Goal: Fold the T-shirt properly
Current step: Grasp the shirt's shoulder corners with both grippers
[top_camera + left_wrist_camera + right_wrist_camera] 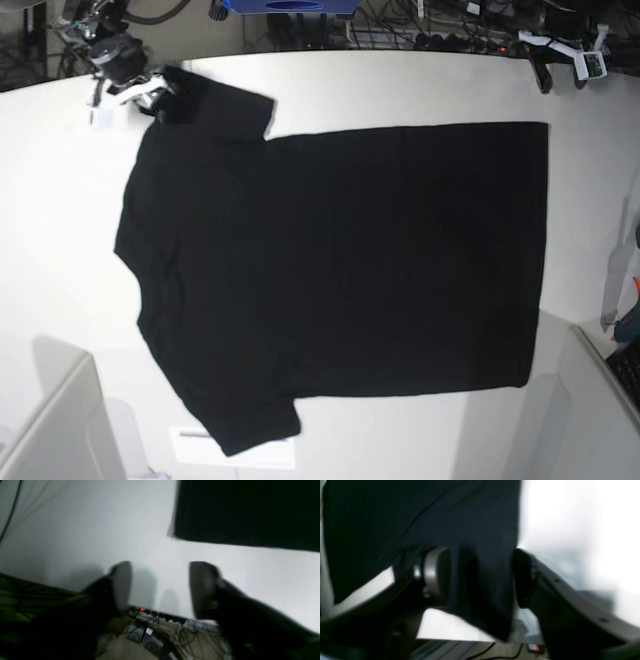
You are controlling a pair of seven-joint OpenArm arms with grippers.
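Black cloth covers most of the white worktop (60, 250): the T-shirt (340, 270) lies flat and plain side up, its long axis running left to right, hem on the right, shoulders and collar end on the left, one sleeve at the near left and the other at the far left. In the base view the right gripper (150, 92) sits at that far-left sleeve; its wrist view shows the right gripper (480, 577) with its jaws apart and sleeve cloth lying between them, not clamped. The left gripper (160, 587), also spread wide and holding nothing, hangs over bare worktop beyond the far-right hem corner, which lies just up and to the right of it in its wrist view. So the right arm is the nearer to cloth, and I judge a closing pinch is its next need. Both wrist views are blurred, the collar is hard to make out, and any print is hidden underneath.
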